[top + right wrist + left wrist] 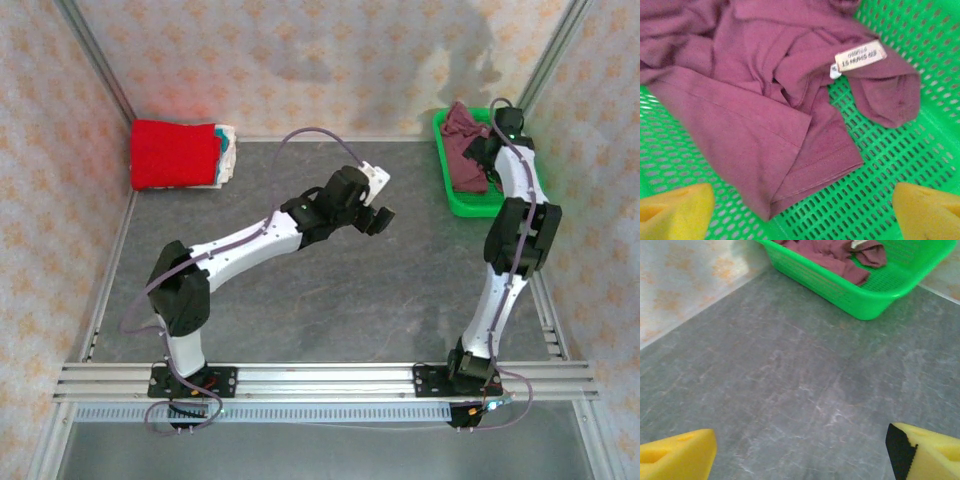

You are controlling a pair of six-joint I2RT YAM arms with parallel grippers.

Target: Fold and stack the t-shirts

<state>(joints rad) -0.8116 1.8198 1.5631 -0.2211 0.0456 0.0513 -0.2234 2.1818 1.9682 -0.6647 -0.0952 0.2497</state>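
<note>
- Two folded piles' worth of work sits at the far left corner of the gray counter point(330, 290): a bright red folded shirt point(172, 153) lies on top, with whitish folded shirts point(228, 150) showing along its right edge.
- At the far right, a maroon t-shirt point(765, 100) lies crumpled and unfolded inside a green plastic basket point(470, 205), which stands against the right wall.
- A white neck label point(860, 55) with dark print shows face up among the maroon folds, near the basket's mesh floor.
- The right end effector point(802, 210) hangs over the basket, directly above the maroon t-shirt. Its yellow pads point(675, 210) are spread wide and grip nothing.
- The left end effector point(801, 452) hovers over the bare middle of the counter and points toward the basket. Its pads are likewise set wide apart and hold nothing.
- From the left wrist, the basket's near corner stands well ahead of the pads, with maroon cloth heaped inside it.
- The red-topped stack and the basket are well apart, at opposite far corners of the counter.
</note>
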